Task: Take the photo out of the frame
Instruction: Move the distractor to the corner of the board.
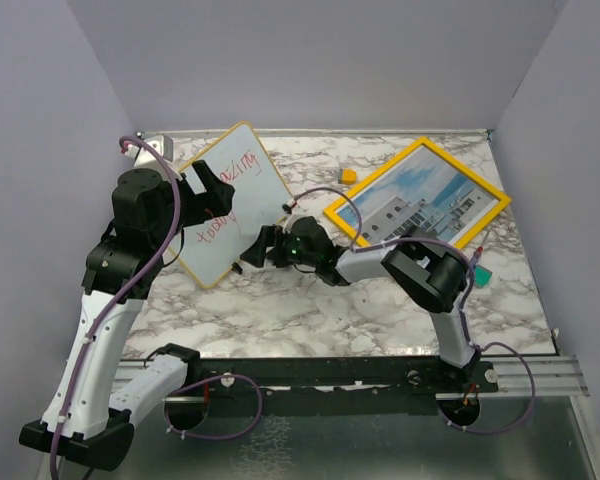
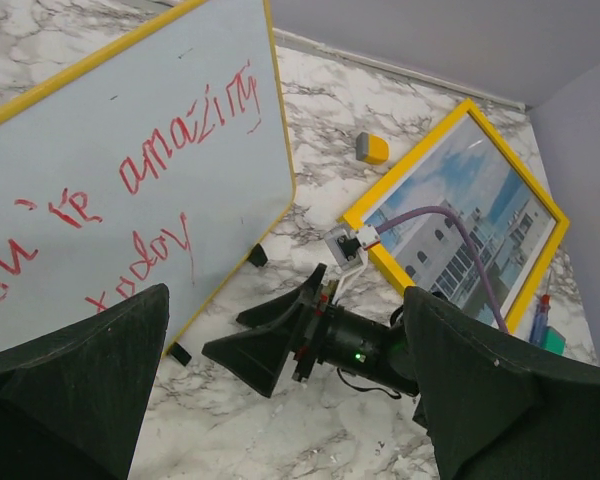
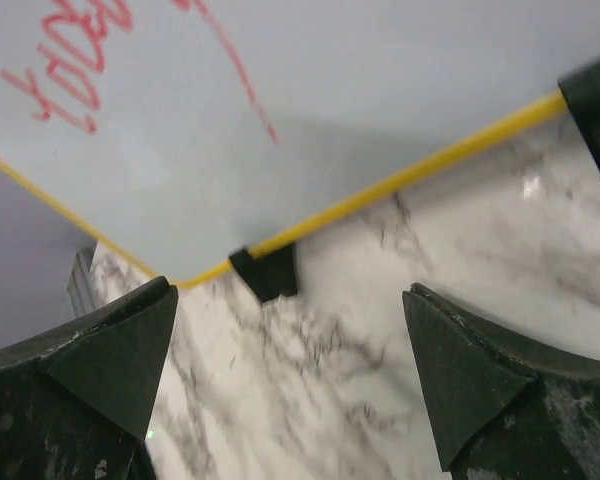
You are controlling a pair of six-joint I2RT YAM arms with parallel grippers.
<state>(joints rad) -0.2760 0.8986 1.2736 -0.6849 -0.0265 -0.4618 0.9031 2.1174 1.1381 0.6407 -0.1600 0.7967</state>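
Nearest to you, both arm bases sit at the front edge of the marble table (image 1: pixel 280 322). Your left arm rises steeply from its base, bends at a high elbow and points forward and down. The left gripper (image 1: pixel 208 189) hangs above the whiteboard (image 1: pixel 242 215) with red writing, and its fingers (image 2: pixel 90 370) stand wide apart, with nothing between them.

Your right arm goes up from its base, folds at the elbow and then stretches low to the left across the middle of the table. The right gripper (image 1: pixel 255 246) is just beside the right edge of the whiteboard. Its fingers (image 3: pixel 100 350) are also spread wide and hold nothing. In the right wrist view you see between them the corner of the board, its thin yellow edge and a small black foot (image 3: pixel 265 272) on the marble.

Farther back on the right, the frame (image 2: pixel 409 166) lies flat and turned at an angle, well apart from both grippers. The photo (image 1: pixel 420 200) of the white building is inside it, face up. The purple cable of the right arm crosses over its near part. A small yellow block (image 1: pixel 348 175) lies between the whiteboard and the frame.
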